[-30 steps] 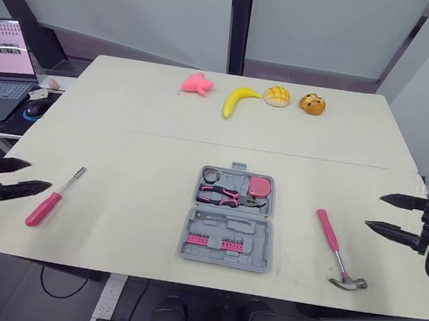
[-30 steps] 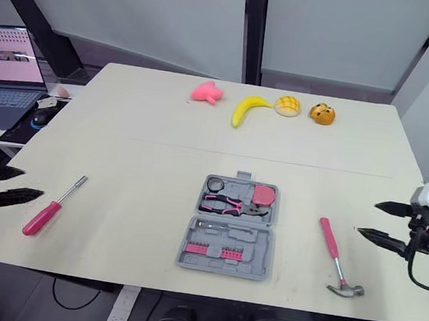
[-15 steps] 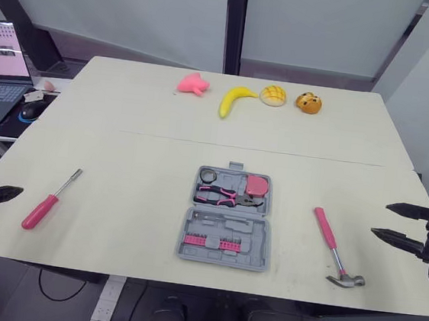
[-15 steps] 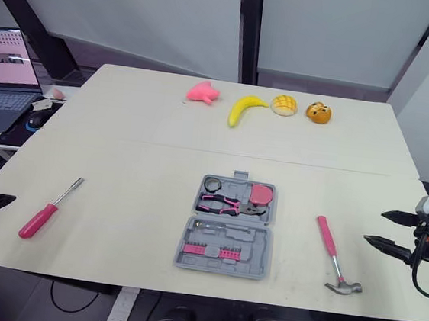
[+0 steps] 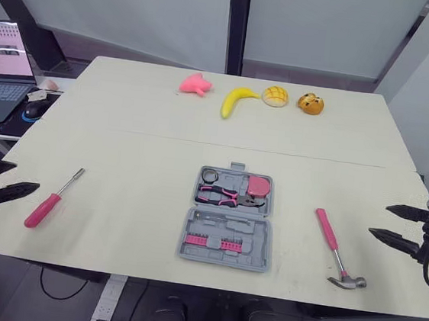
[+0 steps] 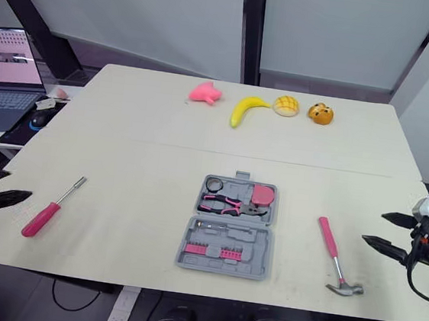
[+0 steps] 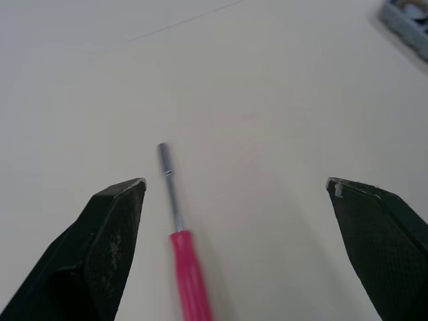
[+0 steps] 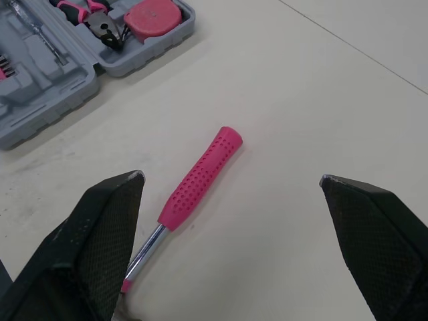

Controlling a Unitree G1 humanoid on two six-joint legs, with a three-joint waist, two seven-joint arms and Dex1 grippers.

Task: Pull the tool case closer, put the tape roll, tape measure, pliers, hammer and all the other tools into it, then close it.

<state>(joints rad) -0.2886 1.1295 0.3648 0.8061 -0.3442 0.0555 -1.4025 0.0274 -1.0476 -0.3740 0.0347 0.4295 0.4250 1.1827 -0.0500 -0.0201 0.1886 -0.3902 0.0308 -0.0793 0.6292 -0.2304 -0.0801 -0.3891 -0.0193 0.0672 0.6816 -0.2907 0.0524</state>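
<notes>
The left gripper [image 5: 26,174] is wide open near the screwdriver [image 5: 44,208]. The right gripper [image 5: 378,219] is also wide, near the hammer [image 5: 328,228]. The open tool case [image 5: 227,228] lies between them. If the hammer is held by the handle, its heavy head may tip it out.

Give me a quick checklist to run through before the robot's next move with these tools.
1. Case open: ok.
2. Left gripper open and empty: ok.
3. Right gripper open and empty: ok.
4. Screwdriver in the case: not ok, it lies outside, near the left gripper.
5. Hammer in the case: not ok, it lies between the case and the right gripper.
6. Free slot for the hammer: cannot tell.
</notes>
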